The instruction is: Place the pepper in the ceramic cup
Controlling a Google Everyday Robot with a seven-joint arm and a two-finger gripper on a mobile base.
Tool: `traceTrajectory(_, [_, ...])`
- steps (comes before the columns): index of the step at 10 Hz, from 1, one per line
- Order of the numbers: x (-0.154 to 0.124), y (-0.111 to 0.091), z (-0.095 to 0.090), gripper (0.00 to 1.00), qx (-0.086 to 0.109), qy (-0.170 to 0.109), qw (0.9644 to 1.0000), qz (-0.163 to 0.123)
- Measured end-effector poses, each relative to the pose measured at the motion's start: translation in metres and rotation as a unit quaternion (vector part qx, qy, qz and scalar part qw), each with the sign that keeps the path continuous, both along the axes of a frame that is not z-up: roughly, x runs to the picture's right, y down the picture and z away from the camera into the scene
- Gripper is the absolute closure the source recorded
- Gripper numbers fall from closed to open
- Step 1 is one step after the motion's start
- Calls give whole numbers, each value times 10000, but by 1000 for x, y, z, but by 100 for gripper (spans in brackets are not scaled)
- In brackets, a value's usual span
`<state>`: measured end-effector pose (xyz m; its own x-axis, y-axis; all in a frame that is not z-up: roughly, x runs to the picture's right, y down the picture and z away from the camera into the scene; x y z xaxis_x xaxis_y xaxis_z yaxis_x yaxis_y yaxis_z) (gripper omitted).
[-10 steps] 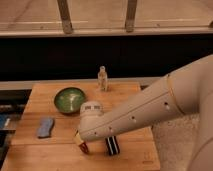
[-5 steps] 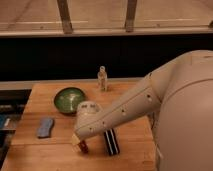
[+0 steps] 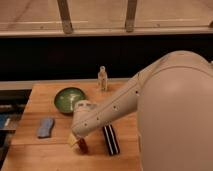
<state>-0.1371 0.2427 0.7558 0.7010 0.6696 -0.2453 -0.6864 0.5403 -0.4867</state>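
Note:
The pepper (image 3: 83,146) is a small dark red chili lying on the wooden table (image 3: 45,95) near its front edge, left of a black striped bar (image 3: 111,140). My gripper (image 3: 76,141) is down at the pepper, right over its upper left end and partly hiding it. The pale shape just right of the green bowl (image 3: 69,99) is part of my white arm.
A small clear bottle (image 3: 102,78) stands at the back of the table. A blue cloth-like object (image 3: 45,127) lies at the left. My arm's bulky white body (image 3: 175,115) fills the right side and hides the table there.
My arm has swung closer to the camera and fills more of the right side. The gripper has stayed low at the pepper, shifting slightly left. The objects have not moved.

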Motion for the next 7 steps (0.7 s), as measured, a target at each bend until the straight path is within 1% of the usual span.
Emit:
traceTrajectory(3, [-10, 4, 13, 20, -5, 148, 9999, -78])
traceTrajectory(7, [-7, 8, 29, 20, -44, 383, 9992, -50])
